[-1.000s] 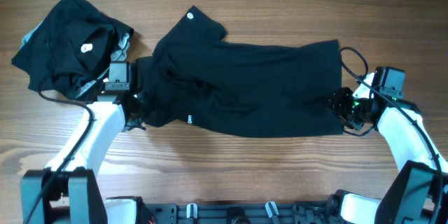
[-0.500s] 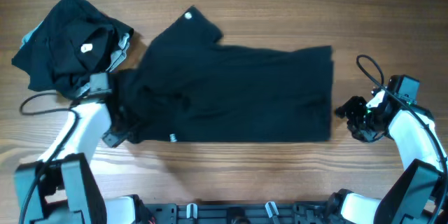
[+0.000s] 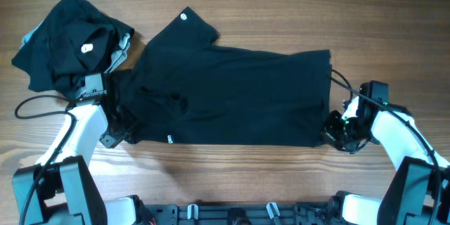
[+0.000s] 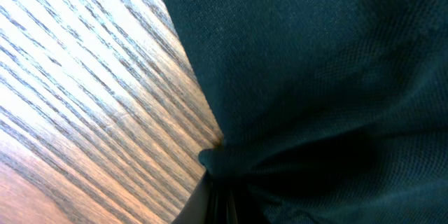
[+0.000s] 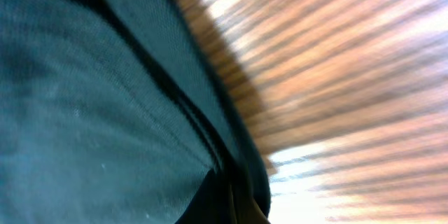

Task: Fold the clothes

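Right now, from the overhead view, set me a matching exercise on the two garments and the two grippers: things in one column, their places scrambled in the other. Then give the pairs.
Things
1. large shirt
2. bundled garment
3. left gripper
4. right gripper

Places
A. at the shirt's near right corner
B. spread out in the middle
C. heaped at the far left
D. at the shirt's near left edge

Pairs: 1-B, 2-C, 3-D, 4-A
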Available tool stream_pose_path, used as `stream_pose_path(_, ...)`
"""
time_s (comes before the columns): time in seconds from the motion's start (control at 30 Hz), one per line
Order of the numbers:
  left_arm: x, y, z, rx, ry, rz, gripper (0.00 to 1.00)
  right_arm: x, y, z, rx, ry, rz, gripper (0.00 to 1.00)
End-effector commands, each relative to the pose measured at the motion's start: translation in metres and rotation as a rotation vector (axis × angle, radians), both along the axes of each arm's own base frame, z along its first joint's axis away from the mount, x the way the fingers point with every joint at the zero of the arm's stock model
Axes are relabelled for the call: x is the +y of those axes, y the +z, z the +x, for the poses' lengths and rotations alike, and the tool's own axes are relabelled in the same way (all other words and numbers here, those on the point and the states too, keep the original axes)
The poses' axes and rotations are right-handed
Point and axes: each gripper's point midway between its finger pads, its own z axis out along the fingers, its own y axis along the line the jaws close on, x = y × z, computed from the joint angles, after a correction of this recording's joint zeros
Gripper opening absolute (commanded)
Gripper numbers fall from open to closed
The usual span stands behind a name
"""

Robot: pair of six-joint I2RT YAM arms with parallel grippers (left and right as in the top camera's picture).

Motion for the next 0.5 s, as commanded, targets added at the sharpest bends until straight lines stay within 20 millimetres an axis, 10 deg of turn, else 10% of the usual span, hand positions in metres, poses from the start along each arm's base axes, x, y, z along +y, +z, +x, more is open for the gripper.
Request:
stream_pose_path(0.0, 0.002, 0.003, 0.000, -0.011, -0.021, 0.010, 0.05, -0.036, 0.014, 0.002, 0.063, -0.126, -0.138, 0.04)
stream_pose_path(0.17, 0.002, 0.003, 0.000, -0.011, -0.022, 0.010, 0.06, -0.041, 0.016, -0.028, 0.211, -0.211, -0.177, 0.06)
stream_pose_path(0.27, -0.007, 0.004, 0.002, -0.023, -0.056, -0.040, 0.34, -0.042, 0.016, -0.027, 0.208, -0.211, -0.178, 0.37)
stream_pose_path(0.47, -0.022, 0.089, 0.033, -0.140, -0.197, -0.119, 0.48, -0.056, 0.094, 0.058, -0.116, -0.118, -0.182, 0.42)
